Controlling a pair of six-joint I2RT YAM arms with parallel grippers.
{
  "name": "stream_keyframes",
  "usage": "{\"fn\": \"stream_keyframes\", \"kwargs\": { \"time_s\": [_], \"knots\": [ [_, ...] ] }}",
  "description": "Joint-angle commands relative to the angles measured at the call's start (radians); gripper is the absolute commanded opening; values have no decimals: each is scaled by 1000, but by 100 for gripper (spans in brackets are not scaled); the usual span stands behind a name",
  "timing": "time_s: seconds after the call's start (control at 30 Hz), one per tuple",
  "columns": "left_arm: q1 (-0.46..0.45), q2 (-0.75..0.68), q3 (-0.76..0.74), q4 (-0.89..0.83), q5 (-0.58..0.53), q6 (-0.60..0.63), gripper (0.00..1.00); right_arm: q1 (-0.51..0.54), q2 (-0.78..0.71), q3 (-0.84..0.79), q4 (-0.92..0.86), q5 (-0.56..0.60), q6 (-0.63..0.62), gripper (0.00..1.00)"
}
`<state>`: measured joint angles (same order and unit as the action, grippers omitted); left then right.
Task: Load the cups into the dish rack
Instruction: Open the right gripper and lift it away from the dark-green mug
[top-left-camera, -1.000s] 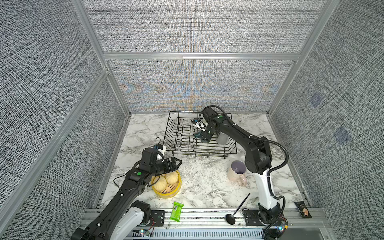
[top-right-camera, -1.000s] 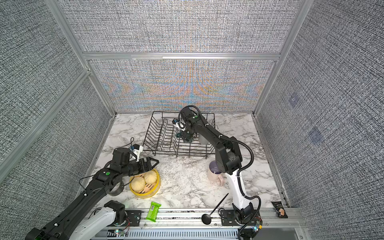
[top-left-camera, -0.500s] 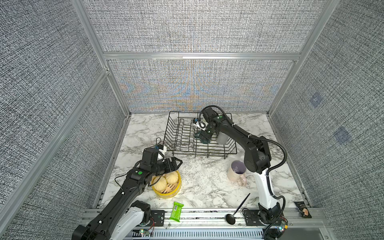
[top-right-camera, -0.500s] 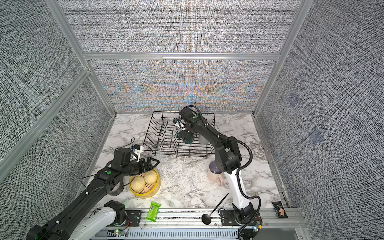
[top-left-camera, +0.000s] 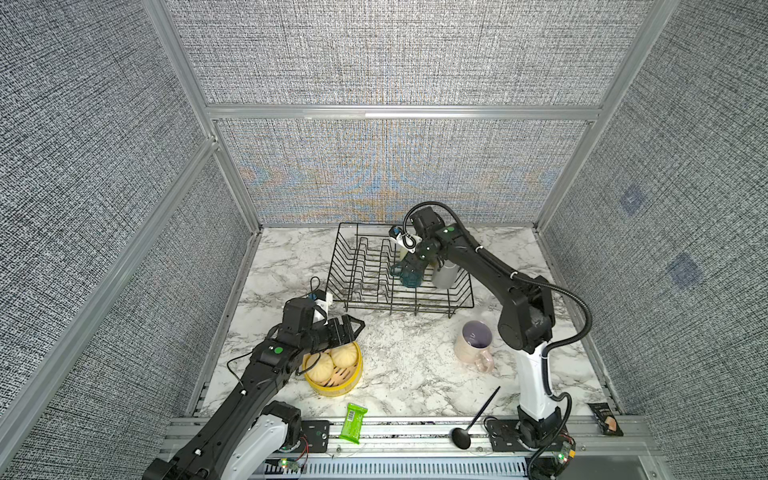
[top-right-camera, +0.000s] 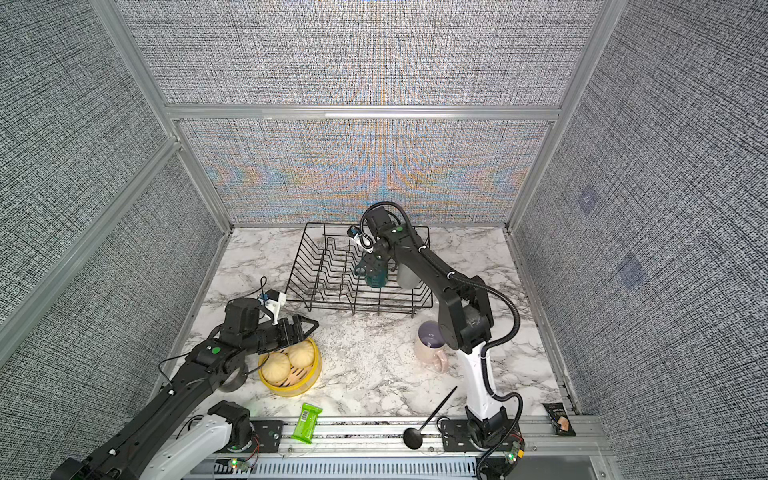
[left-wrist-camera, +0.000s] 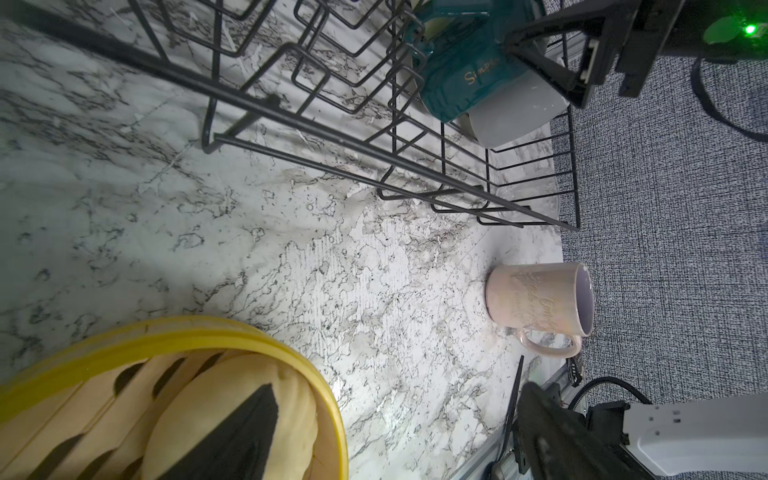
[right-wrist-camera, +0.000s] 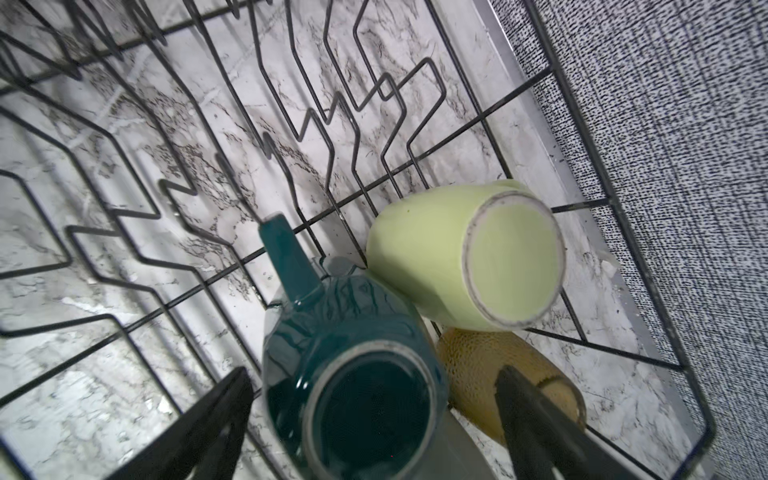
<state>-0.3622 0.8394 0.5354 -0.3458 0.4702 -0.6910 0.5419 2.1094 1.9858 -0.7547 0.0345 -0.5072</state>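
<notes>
The marble worktop (top-left-camera: 399, 357) carries the black wire dish rack (top-left-camera: 357, 270) at its far middle. The right gripper (right-wrist-camera: 374, 374) reaches down into the rack's right end, its jaws spread and released, one finger on either side of the dark teal mug (top-left-camera: 411, 274), which stands base up inside the rack. The left gripper (top-left-camera: 351, 328) hangs over the far rim of the yellow steamer basket (top-left-camera: 332, 390) at near left, jaws wide and holding nothing. Just right of the teal mug sits the grey-white mug (top-left-camera: 444, 276). The right wrist view shows the pale green mug (right-wrist-camera: 457, 257) tilted, base up, beside the teal one, and an amber tumbler (right-wrist-camera: 469, 365) against both. The pink mug (top-left-camera: 471, 351) stands upright on the worktop, near right of the rack.
</notes>
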Motion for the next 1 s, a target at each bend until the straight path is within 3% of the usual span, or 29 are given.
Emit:
{"fn": "stream_keyframes", "kwargs": {
  "time_s": [0.0,0.17,0.33,0.47,0.57,0.67,0.77,0.97],
  "knots": [
    [2,-16,-7,16,-6,-15,91,2,-62,-30,-3,-69,54,92],
    [2,-37,1,-11,-25,-8,91,3,-230,-180,112,-65,160,99],
    [2,-49,-5,3,-39,-9,91,-29,-410,-386,291,92,411,99],
    [2,-56,-14,37,-69,-23,91,-42,-542,-553,385,296,481,99],
    [2,-56,2,30,-84,-9,91,-69,-653,-692,405,439,639,99],
    [2,-60,18,2,-115,0,91,-149,-748,-836,403,381,768,99],
    [2,-62,12,24,-124,3,91,-269,-794,-954,395,247,898,99],
    [2,-53,21,34,-143,5,91,-425,-717,-1015,347,21,970,90]
  ]
}}
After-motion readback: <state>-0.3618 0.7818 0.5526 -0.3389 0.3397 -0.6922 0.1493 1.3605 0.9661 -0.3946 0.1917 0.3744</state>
